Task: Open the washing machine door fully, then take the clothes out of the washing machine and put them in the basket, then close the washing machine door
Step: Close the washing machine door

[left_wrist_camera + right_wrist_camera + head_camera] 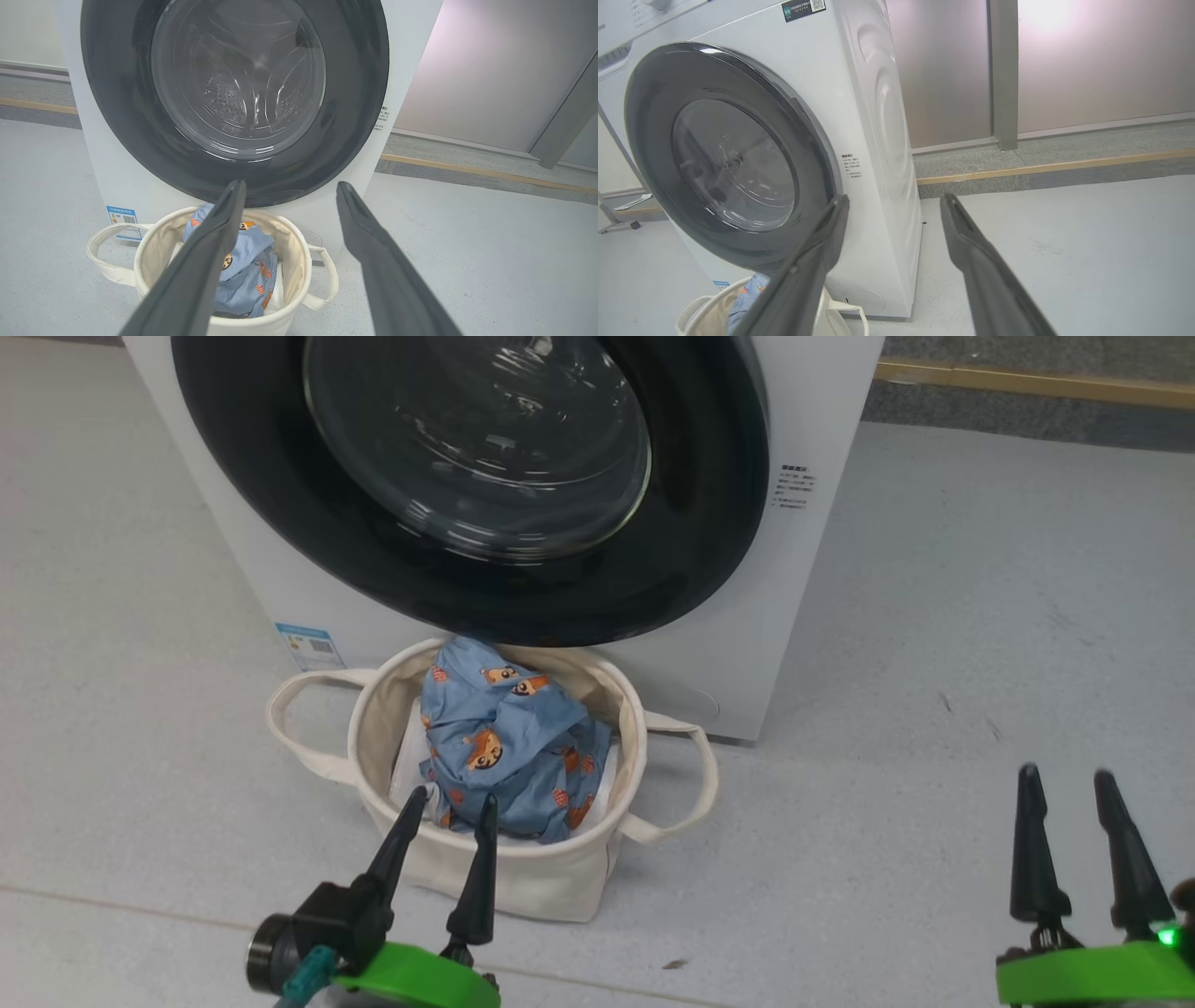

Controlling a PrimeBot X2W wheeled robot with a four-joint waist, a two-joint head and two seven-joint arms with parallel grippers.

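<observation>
The washing machine (pixel 812 523) stands ahead, and the washing machine door (pixel 476 439) lies flat against its front, with the steel drum showing through the glass (pixel 238 79). The cream basket (pixel 523 887) sits on the floor right below the door. The light blue clothes (pixel 509 737) are piled inside it. My left gripper (pixel 453 796) hovers open and empty at the basket's near rim. It looks over the basket (pixel 149 252) and the clothes (pixel 252 270). My right gripper (pixel 1066 773) is open and empty, well right of the machine (pixel 878 116), apart from the door (pixel 733 163).
A white sheet (pixel 411 756) lies under the clothes in the basket. Grey floor spreads to the right of the machine. A raised kerb with a yellow strip (pixel 1055 165) and wall panels stand behind. A wheeled stand foot (pixel 621 226) is at the far left.
</observation>
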